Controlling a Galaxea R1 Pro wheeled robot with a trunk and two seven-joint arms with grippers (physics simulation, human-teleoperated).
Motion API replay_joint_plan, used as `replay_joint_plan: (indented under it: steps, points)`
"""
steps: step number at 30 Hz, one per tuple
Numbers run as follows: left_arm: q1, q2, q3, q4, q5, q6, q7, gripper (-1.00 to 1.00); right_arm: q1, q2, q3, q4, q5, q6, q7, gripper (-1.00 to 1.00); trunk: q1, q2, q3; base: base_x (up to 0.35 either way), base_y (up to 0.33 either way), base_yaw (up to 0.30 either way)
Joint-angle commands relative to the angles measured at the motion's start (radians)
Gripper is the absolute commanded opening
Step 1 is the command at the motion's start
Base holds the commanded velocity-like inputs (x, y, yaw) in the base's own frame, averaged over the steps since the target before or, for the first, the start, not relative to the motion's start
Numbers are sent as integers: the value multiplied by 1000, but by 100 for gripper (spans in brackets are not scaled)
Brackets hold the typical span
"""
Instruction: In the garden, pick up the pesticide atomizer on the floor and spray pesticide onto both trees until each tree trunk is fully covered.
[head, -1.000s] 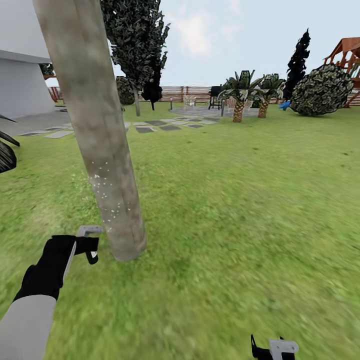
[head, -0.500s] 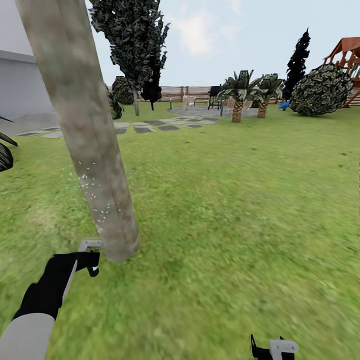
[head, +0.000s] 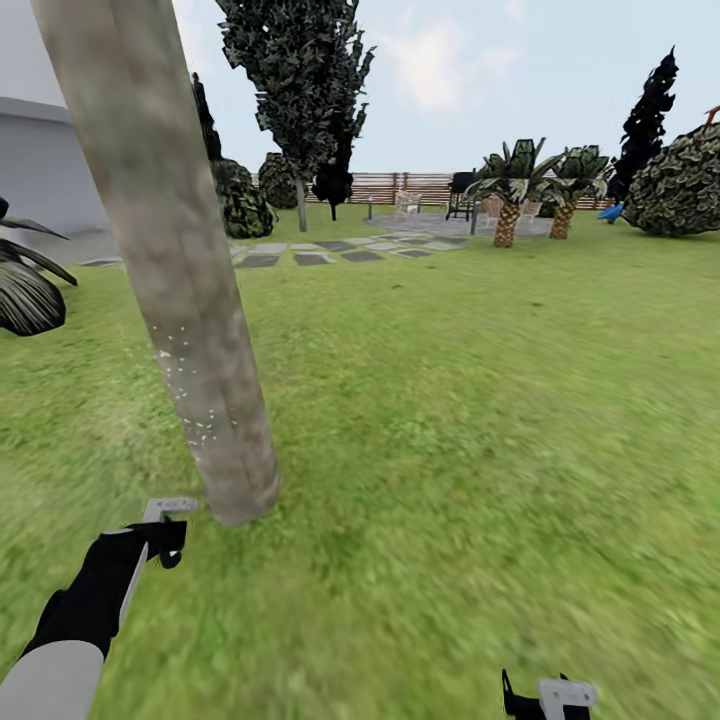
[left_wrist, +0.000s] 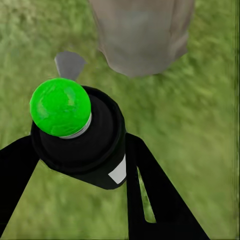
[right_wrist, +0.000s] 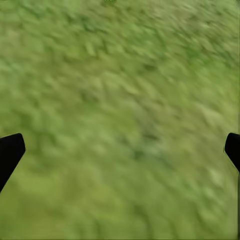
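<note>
One atomizer (left_wrist: 80, 135), one speckled trunk (head: 170, 260).

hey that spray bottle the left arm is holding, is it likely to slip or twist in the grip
Probably stiff: the atomizer looks like a hard dark cylinder, so it should not give. It may twist, since the left pincer clamps a round, smooth-looking body. It seems small against the fingers, so likely light.

I see the small dark spray bottle (left_wrist: 82, 132), green-domed, white-labelled, just beside the thick grey-brown mottled trunk (head: 170, 250). Tiny white specks (head: 185, 395) dot its lower bark.
</note>
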Motion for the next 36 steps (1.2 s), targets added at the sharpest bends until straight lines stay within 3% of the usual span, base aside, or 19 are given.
replay_joint_plan:
  steps: [1, 5, 15, 29, 36]
  points:
    - [0, -1, -1, 17, 0, -31, 2, -100, 0, 0, 0, 0, 0, 0, 0, 100, 0, 0, 0, 212, -213, 14]
    - [0, -14, -5, 51, -2, -102, 27, -100, 0, 0, 0, 1, 0, 0, 0, 100, 0, 0, 0, 177, -222, 3]
    - [0, -15, -8, 40, -7, -32, 28, -100, 0, -1, 0, 0, 0, 0, 0, 100, 0, 0, 0, 7, -273, 7]
    - [0, -15, -4, 39, -6, -31, 28, -100, 0, 0, 0, 0, 0, 0, 0, 100, 0, 0, 0, 0, -41, 260]
    - [0, -18, -3, 38, -1, -33, 41, -100, 0, -1, 0, 1, 0, 0, 0, 100, 0, 0, 0, 65, -216, 25]
